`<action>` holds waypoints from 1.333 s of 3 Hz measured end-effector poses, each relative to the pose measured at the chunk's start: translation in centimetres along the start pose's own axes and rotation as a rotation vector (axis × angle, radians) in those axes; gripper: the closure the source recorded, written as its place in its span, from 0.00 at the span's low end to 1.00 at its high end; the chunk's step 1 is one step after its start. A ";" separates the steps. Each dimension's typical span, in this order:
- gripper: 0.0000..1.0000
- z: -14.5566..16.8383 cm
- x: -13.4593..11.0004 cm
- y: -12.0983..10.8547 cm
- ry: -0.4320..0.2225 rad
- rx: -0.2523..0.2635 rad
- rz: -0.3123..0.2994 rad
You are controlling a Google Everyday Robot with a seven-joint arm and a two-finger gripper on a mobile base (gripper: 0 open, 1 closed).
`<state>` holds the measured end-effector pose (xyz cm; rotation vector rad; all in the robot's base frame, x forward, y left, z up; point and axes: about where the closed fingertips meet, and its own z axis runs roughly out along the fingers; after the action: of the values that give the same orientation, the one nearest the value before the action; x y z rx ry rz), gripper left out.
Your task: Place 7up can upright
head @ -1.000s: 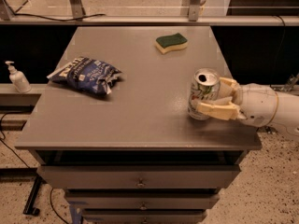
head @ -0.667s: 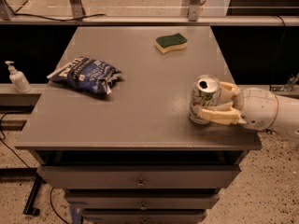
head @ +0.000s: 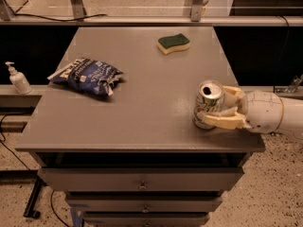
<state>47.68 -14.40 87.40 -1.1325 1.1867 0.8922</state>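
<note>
The 7up can [head: 208,103] is silver-white with green marks and a shiny top. It stands nearly upright, tilted slightly, near the right front edge of the grey table [head: 142,79]. My gripper [head: 221,109] reaches in from the right at table height. Its cream fingers [head: 222,122] are opening around the can's side, one in front and one behind.
A blue-and-white chip bag [head: 86,76] lies on the table's left side. A green-and-yellow sponge [head: 173,43] lies at the back. A white pump bottle [head: 18,79] stands on a ledge off the table's left. Drawers [head: 142,186] sit below the tabletop.
The can and gripper have stayed in nearly the same spot. The can looks slightly more upright and lower against the table.
</note>
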 end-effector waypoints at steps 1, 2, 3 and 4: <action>0.35 0.0 0.2 0.1 0.011 -0.012 -0.003; 0.13 0.1 0.2 0.2 0.019 -0.024 -0.003; 0.00 -0.7 -0.5 0.0 0.030 -0.020 -0.014; 0.00 -2.4 -1.7 -0.6 0.039 0.012 -0.031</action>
<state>47.40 -16.85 89.19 -1.1605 1.2020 0.8416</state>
